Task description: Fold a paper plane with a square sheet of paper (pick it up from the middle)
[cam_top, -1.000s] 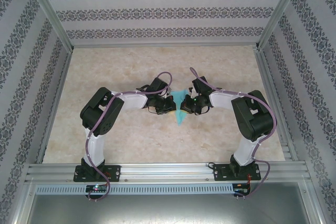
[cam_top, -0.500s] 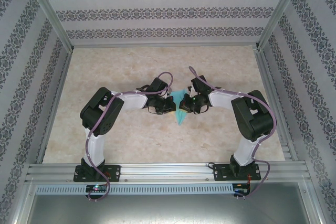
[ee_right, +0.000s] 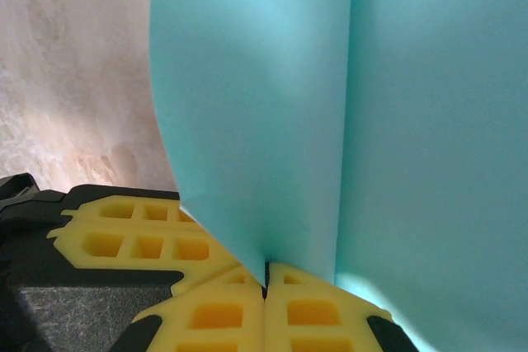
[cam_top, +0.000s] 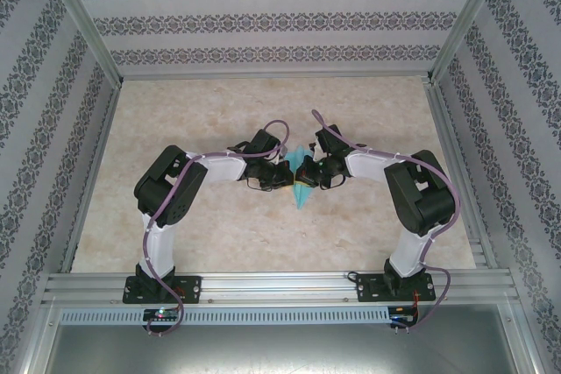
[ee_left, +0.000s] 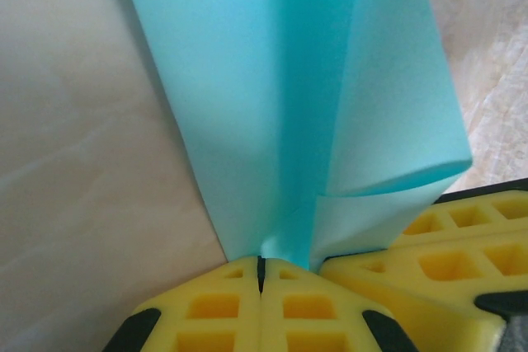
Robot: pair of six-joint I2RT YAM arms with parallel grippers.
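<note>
The turquoise sheet of paper [cam_top: 301, 195] is folded into a narrow pointed dart, the paper plane, with its tip toward the near edge. It is held up at the table's middle between both grippers. My left gripper [cam_top: 287, 174] is shut on its lower fold from the left. My right gripper [cam_top: 308, 173] is shut on it from the right, almost touching the left one. In the left wrist view the yellow fingers [ee_left: 223, 302] pinch the creased layers of paper [ee_left: 247, 105], and the right gripper's fingers [ee_left: 445, 253] sit beside them. In the right wrist view the gripper [ee_right: 266, 276] clamps the paper [ee_right: 264, 96].
The marbled tabletop [cam_top: 210, 111] is enclosed by patterned walls on three sides and aluminium posts. A metal rail [cam_top: 280, 286] with both arm bases runs along the near edge.
The right gripper has moved left toward the left gripper, and the paper between them now looks narrower. The left arm has barely moved.
</note>
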